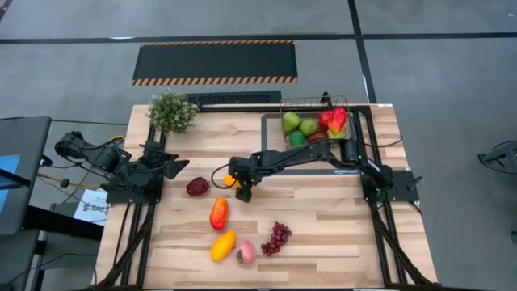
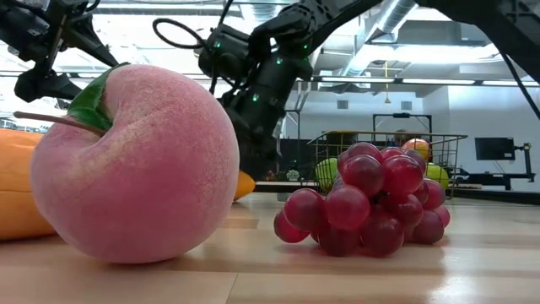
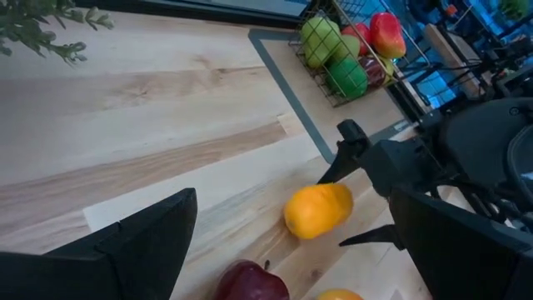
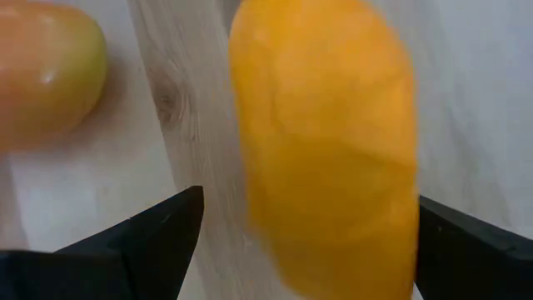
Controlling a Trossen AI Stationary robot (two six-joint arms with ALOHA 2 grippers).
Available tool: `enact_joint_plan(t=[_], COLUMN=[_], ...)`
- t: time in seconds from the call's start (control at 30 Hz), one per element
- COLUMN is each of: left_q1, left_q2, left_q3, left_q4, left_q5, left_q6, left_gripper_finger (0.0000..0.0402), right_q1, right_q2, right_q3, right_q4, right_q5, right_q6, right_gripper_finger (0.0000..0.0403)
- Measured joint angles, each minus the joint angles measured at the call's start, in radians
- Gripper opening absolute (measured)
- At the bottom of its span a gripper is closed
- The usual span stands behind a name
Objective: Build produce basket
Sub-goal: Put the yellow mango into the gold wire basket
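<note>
Basket [image 1: 313, 103] of dark wire mesh sits at the far right of the table, on the flat grey-framed mat [image 1: 271, 141], already holding green pears and red pieces. Several toy fruits lie loose on the wood nearer the front: a dark red apple [image 1: 197, 187], a red-orange mango [image 1: 218, 212], a yellow one, a pink peach [image 2: 135, 165] and purple grapes [image 2: 364, 201]. The right gripper [image 1: 240, 185] reaches to mid-table, fingers spread wide and empty, straddling an orange fruit [image 4: 329, 142]. This looks like the pick-up step; next it must close on the fruit and lift. The left gripper [image 1: 174, 167] waits open near the left edge.
</note>
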Motion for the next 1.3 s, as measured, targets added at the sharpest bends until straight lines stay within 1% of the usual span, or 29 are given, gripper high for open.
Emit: enact_joint_plan(t=[0.07,0.17,0.27,0.57,0.67,0.83,0.93,1.07,1.13,1.2,1.3], left_q1=[0.0,0.0,0.0,0.0,0.0,0.0,0.0,0.0,0.0,0.0,0.0], left_q2=[0.0,0.0,0.0,0.0,0.0,0.0,0.0,0.0,0.0,0.0,0.0], left_q3=[0.0,0.0,0.0,0.0,0.0,0.0,0.0,0.0,0.0,0.0,0.0], left_q4=[0.0,0.0,0.0,0.0,0.0,0.0,0.0,0.0,0.0,0.0,0.0], left_q5=[-0.001,-0.002,-0.004,-0.004,-0.004,0.0,0.003,0.003,0.002,-0.001,-0.014], left_q6=[0.0,0.0,0.0,0.0,0.0,0.0,0.0,0.0,0.0,0.0,0.0], left_gripper_finger=[0.0385,0.0385,0.0385,0.0385,0.0385,0.0385,0.0385,0.0385,0.0385,0.0385,0.0385], right_q1=[0.0,0.0,0.0,-0.004,0.002,-0.01,-0.037,-0.096,-0.135,-0.183,-0.253], right_q2=[0.003,0.003,0.003,0.001,-0.026,-0.141,-0.239,-0.398,-0.473,-0.536,-0.607], right_q3=[0.0,0.0,0.0,0.0,-0.002,-0.002,-0.001,-0.001,0.0,0.0,0.0], right_q4=[0.0,0.002,0.002,-0.017,-0.045,-0.07,-0.129,-0.256,-0.333,-0.415,-0.509], right_q5=[0.0,0.002,0.023,0.024,0.023,0.024,0.059,0.162,0.237,0.316,0.427], right_q6=[0.002,0.003,0.003,0.003,0.007,0.022,0.033,0.066,0.064,0.032,-0.09], right_gripper_finger=[0.0381,0.036,0.0329,0.0228,0.0203,0.0201,0.0212,0.0215,0.0213,0.0214,0.0219])
